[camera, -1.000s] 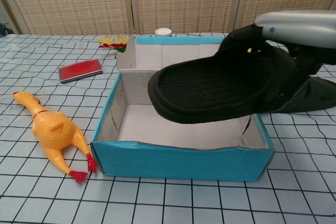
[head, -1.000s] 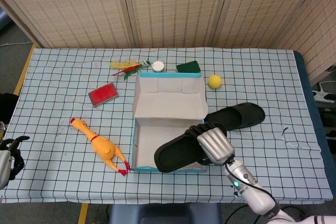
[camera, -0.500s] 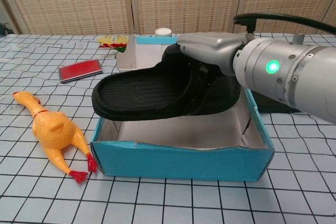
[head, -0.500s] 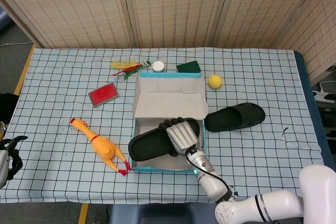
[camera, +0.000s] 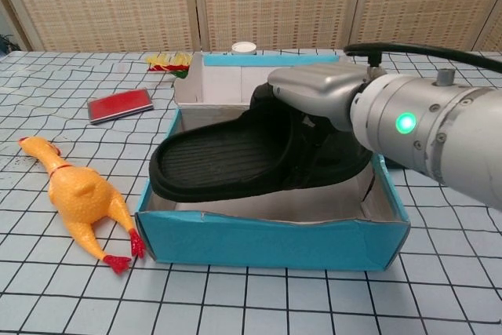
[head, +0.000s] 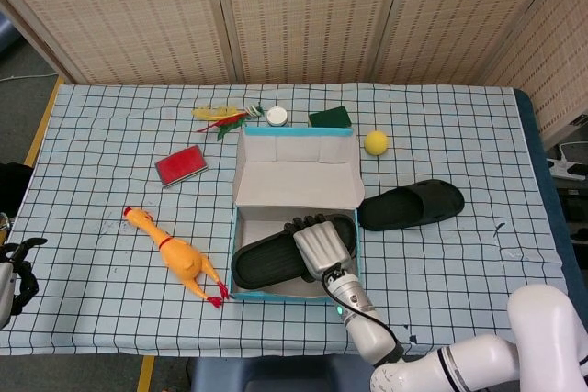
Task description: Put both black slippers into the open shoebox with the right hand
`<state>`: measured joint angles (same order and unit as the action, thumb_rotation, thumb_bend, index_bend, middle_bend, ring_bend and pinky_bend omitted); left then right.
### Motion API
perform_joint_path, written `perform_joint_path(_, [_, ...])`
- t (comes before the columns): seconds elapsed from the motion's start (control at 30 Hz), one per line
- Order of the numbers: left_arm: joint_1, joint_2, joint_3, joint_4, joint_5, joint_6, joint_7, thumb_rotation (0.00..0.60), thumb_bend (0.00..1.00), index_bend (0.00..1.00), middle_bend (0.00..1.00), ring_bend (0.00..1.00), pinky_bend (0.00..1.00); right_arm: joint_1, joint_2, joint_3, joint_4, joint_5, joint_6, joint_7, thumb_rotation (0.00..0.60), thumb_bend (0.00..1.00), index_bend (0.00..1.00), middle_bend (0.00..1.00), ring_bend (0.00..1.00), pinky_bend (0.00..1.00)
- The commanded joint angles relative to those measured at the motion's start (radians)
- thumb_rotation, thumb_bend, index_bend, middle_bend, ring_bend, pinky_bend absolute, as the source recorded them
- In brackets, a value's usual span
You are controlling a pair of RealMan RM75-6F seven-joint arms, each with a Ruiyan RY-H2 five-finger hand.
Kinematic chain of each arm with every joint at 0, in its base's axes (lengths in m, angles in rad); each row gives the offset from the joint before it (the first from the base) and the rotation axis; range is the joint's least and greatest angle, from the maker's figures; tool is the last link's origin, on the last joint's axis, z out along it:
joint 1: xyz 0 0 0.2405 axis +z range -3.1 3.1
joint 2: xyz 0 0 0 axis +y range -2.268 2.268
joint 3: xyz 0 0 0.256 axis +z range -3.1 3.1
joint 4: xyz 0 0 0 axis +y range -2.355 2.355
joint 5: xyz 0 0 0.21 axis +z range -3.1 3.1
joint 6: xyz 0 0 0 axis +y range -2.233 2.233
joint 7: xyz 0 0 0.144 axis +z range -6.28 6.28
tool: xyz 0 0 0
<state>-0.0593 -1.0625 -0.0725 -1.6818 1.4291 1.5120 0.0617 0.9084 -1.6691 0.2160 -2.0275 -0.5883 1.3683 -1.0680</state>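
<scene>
On checkered tabletop [head: 459, 263], right hand [head: 322, 247] grips slipper [head: 276, 259] over shoebox [head: 241, 293]; its nine-o'clock heel may catch the wall.

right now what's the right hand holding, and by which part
The right hand holds a black slipper by its strap end, over the open shoebox. The left hand holds nothing.

left hand [head: 16, 268] cut off at the head view's edge; right hand [camera: 314, 96] hides its fingers.
</scene>
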Motion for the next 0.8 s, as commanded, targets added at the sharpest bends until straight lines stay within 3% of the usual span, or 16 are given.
perform_joint_path(0.03, [-0.001,0.0,0.001,-0.001,-0.004,-0.005,0.003,0.6,0.41,0.27,0.25,0.28,0.42,0.009,-0.011,0.012,-0.002,0.036,0.019,-0.007,0.6,0.02,0.48,0.46,0.3,0.25])
perform_joint_path(0.43, [-0.001,0.001,-0.003,-0.009,-0.024,-0.012,0.021,0.6,0.41,0.27,0.25,0.28,0.42,0.033,-0.071,-0.002,0.036,0.106,0.094,-0.058,0.6,0.02,0.48,0.46,0.3,0.25])
perform_joint_path(0.8, [-0.002,0.001,-0.002,-0.008,-0.025,-0.017,0.024,0.6,0.41,0.27,0.25,0.28,0.43,0.014,-0.117,-0.014,0.158,0.096,0.022,0.034,0.6,0.02,0.48,0.46,0.3,0.25])
